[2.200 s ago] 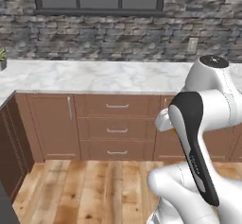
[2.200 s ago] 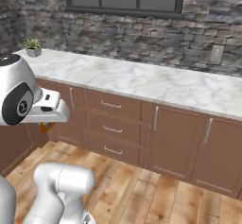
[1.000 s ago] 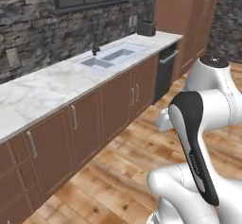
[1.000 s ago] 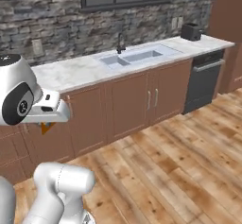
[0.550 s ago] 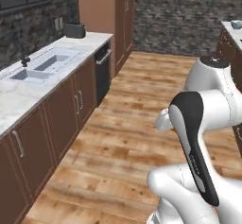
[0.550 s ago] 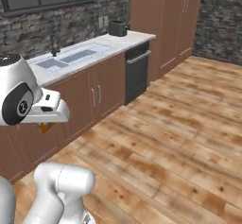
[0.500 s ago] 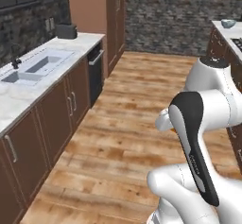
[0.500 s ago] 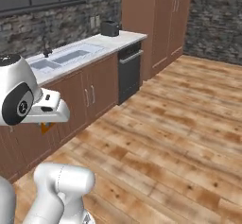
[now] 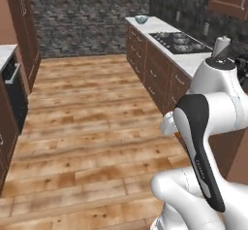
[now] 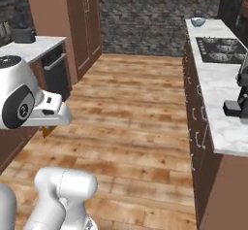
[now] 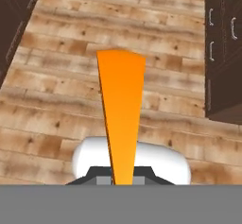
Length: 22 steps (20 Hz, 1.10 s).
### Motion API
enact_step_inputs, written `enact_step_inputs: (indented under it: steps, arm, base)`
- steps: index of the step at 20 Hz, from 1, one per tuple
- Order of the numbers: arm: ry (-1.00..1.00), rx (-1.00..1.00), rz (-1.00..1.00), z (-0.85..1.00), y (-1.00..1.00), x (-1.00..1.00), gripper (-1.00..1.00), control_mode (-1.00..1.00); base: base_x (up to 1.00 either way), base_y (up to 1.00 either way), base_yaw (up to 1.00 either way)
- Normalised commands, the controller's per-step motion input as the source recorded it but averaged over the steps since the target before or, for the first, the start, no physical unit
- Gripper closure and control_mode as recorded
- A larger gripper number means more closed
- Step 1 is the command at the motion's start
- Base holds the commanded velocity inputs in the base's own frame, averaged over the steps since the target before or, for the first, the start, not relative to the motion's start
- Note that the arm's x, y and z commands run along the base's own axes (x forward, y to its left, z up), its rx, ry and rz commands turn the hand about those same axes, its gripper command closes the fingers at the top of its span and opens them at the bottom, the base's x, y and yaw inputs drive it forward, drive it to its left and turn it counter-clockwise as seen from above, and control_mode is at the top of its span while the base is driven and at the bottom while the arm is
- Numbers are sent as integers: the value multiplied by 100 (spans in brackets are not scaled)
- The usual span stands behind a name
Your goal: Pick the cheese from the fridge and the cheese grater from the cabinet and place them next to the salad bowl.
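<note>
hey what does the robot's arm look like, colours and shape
The arm is glossy white with rounded, bulging links. A long black panel runs down one link, and a dark grey round cap with a small pale mark covers a joint. A white boxy block sticks out beside that joint in the right base view.

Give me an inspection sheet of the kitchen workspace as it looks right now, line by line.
Surface: wooden plank floor; marble counter on the right.
Job's things: cheese, an orange wedge, held; salad bowl at the counter's far end.
Clutter: cooktop, dark appliance, toaster.
Grippers: gripper shut on the cheese.
Cables: nothing seen.
Surroundings: stone wall, tall brown cupboards, black dishwasher.
</note>
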Motion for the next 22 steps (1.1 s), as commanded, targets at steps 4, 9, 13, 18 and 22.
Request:
enact_step_inputs:
  steps: [4, 9, 13, 18, 22]
  arm:
    - [0, 0, 0, 0, 0, 0, 100, 100]
    - [0, 0, 0, 0, 0, 0, 100, 100]
    - [0, 0, 0, 0, 0, 0, 100, 100]
    - [0, 0, 0, 0, 0, 0, 100, 100]
    - [0, 0, 0, 0, 0, 0, 100, 100]
  base:
    - [61, 33, -55]
    - [71, 36, -30]
    - [54, 31, -3]
    - [46, 53, 0]
    - [42, 57, 0]
